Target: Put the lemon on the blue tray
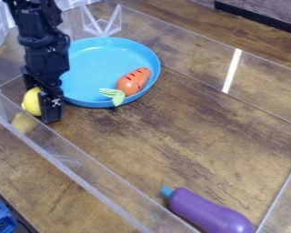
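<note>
The lemon [32, 101] is a small yellow oval lying on the wooden table just left of the blue tray [90, 56]. My black gripper [43, 103] points straight down at it, its tips low at the table. One dark finger [51, 106] stands on the lemon's right side and covers part of it; the other finger is hidden. The jaws look spread wide, and the lemon rests on the table. An orange carrot [134, 80] with green leaves lies in the tray's right part.
Clear plastic walls [75, 164] fence the table on the near left and far sides. A purple eggplant [209, 213] lies at the near right corner. A white wire frame [102, 18] stands behind the tray.
</note>
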`<action>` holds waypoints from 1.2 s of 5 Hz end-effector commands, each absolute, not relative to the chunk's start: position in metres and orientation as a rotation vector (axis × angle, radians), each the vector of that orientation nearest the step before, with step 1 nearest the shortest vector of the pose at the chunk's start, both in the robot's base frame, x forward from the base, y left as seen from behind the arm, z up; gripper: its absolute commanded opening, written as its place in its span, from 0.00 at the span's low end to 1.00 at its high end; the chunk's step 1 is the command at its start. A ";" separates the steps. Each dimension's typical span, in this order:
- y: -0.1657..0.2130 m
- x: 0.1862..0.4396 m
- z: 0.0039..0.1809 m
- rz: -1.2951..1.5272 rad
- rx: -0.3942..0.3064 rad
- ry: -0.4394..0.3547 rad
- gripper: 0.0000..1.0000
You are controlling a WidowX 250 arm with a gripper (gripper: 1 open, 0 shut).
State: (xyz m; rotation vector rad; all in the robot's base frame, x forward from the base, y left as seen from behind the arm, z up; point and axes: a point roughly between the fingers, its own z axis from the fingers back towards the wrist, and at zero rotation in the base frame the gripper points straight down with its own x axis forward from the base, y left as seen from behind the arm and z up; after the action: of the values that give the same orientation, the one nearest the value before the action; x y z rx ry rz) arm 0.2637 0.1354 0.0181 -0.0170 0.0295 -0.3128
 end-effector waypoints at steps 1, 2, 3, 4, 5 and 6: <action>0.142 0.271 0.031 -0.307 0.001 -0.004 0.00; 0.141 0.280 0.038 -0.322 0.008 -0.008 0.00; 0.140 0.290 0.047 -0.336 0.019 -0.014 0.00; 0.137 0.304 0.056 -0.356 0.034 -0.014 0.00; 0.131 0.315 0.061 -0.374 0.042 -0.004 0.00; 0.138 0.312 0.060 -0.373 0.040 0.017 0.00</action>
State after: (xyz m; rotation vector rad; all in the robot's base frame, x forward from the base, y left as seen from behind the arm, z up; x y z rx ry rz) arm 0.3017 0.1329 0.0430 0.0126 0.0721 -0.3797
